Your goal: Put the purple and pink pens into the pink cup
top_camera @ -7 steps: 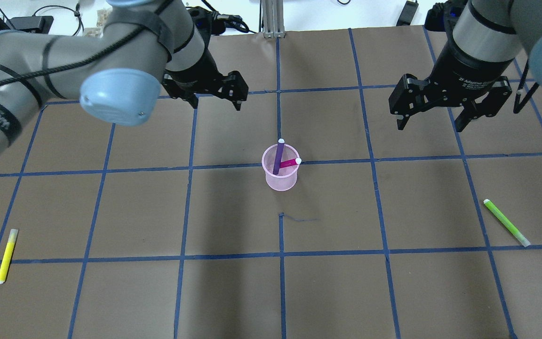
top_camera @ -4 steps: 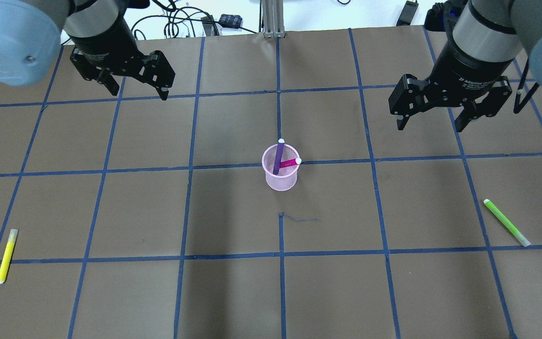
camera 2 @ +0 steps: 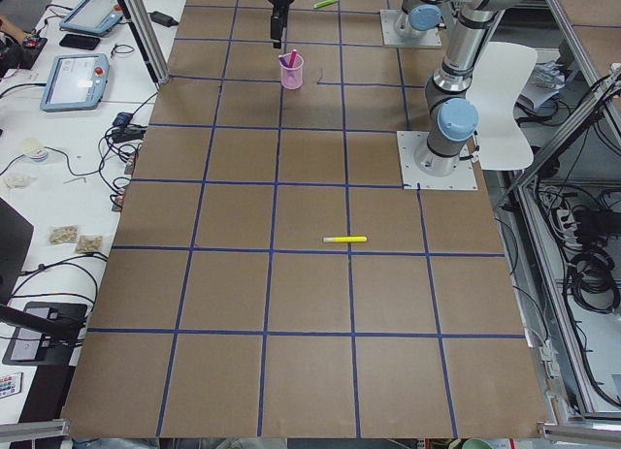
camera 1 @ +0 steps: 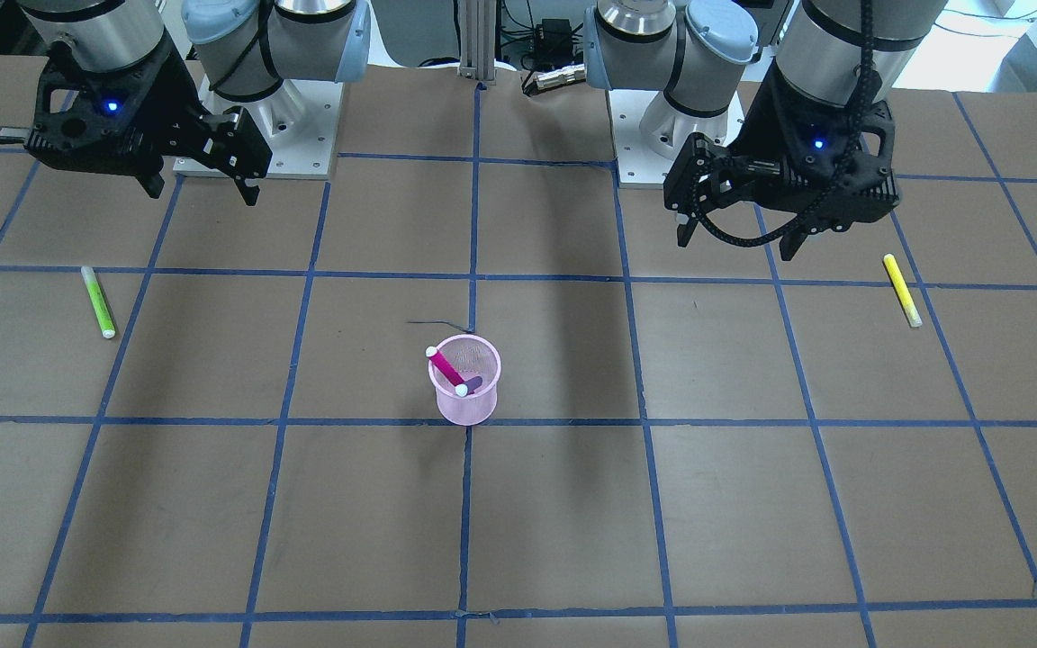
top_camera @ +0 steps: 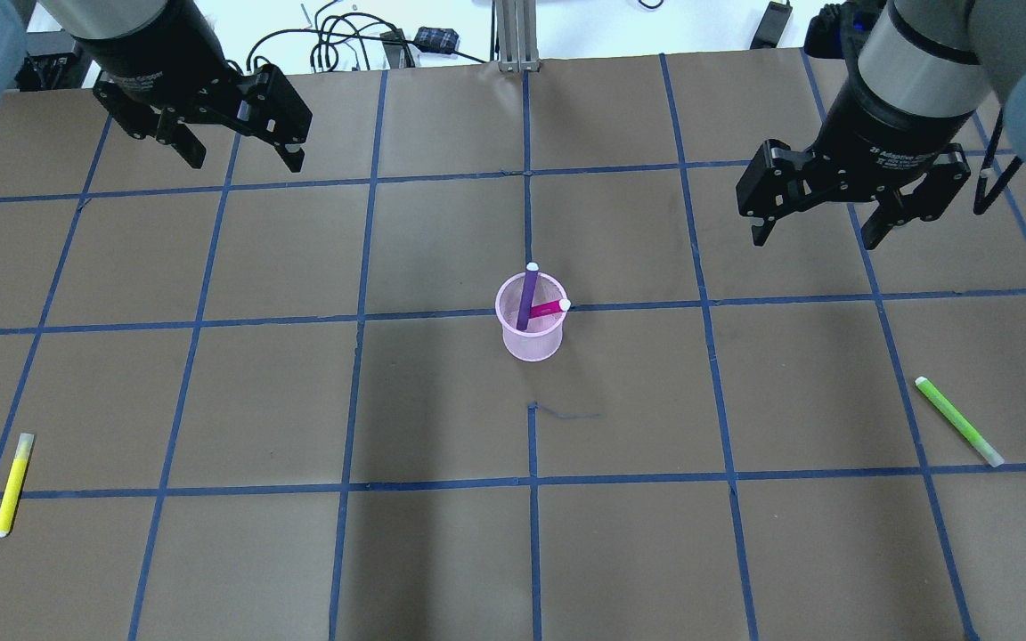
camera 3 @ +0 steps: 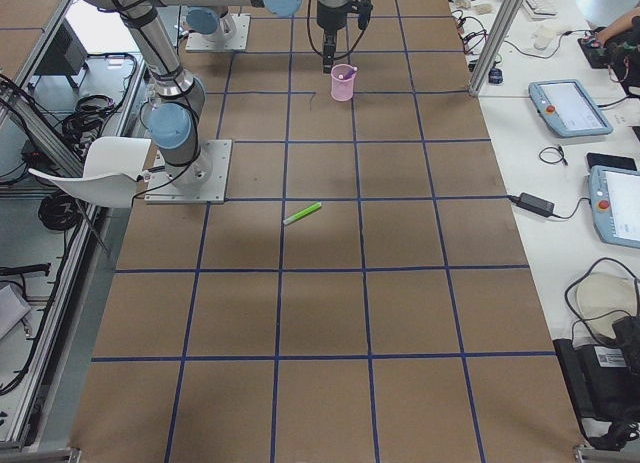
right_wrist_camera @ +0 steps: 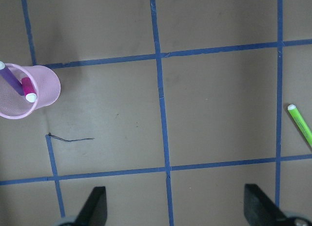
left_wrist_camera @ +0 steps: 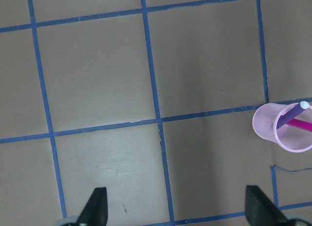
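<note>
1. We see the pink cup (top_camera: 531, 345) standing upright near the middle of the bench (top_camera: 442, 552), just beside a crossing of the blue tape lines (top_camera: 166, 489).
2. The purple pen (top_camera: 528, 298) is inside the cup. It leans, and its white tip pokes above the rim on the side away from the robot.
3. The pink pen (top_camera: 547, 309) is in the same cup, crossing the purple one. Its white tip sits at the rim on the robot's right side.
4. The left claw (top_camera: 244, 162) hangs above the bench on the robot's left, well apart from the cup. Its two fingers are spread wide, and we see nothing gripped between them.
5. The right claw (top_camera: 816, 240) hangs above the bench on the robot's right, also well apart from the cup. Its fingers are spread wide too, and it grips nothing.
6. In the left wrist view, the two fingertips show in the bottom corners with only brown bench surface between them. The cup, with both pens in it, sits at that view's right edge.
7. In the right wrist view, the fingertips stand just as far apart, and the cup sits at the left edge.
8. A yellow pen (top_camera: 12, 485) lies flat on the bench far to the robot's left.
9. A green pen (top_camera: 956, 420) lies flat far to the robot's right.
10. Both of these pens are well apart from the cup and from either claw.
</note>
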Available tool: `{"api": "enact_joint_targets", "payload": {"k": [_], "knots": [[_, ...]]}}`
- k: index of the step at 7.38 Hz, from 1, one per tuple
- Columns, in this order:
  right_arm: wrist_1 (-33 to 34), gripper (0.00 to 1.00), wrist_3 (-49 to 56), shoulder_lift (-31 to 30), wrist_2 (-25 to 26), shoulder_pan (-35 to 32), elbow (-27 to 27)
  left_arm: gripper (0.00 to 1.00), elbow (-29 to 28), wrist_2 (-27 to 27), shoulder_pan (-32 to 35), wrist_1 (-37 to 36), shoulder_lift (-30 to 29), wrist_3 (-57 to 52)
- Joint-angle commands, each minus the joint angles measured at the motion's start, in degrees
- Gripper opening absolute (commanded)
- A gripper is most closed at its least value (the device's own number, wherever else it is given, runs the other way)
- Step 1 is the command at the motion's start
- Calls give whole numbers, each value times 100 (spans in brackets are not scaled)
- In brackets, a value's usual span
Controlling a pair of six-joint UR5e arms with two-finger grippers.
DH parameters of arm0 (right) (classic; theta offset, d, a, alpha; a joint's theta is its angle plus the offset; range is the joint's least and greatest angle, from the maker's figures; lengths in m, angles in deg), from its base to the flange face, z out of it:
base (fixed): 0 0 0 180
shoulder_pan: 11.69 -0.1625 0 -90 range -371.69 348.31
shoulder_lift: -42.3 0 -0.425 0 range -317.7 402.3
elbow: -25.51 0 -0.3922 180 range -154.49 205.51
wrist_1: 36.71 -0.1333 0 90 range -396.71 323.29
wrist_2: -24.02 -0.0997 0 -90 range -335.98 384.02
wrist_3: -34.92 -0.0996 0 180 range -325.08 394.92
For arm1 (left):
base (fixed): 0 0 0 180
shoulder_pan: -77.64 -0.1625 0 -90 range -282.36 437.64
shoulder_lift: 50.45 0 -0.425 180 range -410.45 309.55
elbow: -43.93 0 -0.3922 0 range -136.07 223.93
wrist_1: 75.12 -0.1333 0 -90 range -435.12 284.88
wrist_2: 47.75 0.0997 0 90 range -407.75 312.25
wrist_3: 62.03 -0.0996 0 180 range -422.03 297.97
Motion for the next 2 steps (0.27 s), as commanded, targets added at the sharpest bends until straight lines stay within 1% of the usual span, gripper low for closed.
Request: {"api": "enact_joint_targets", "payload": {"k": [1,2], "knots": [[-12,100,-3,5,0,0,0,100,-9,154,-27,112,-61,-80],[-12,100,-3,-3,0,0,0,100,-9,146,-18,112,-61,-80]]}}
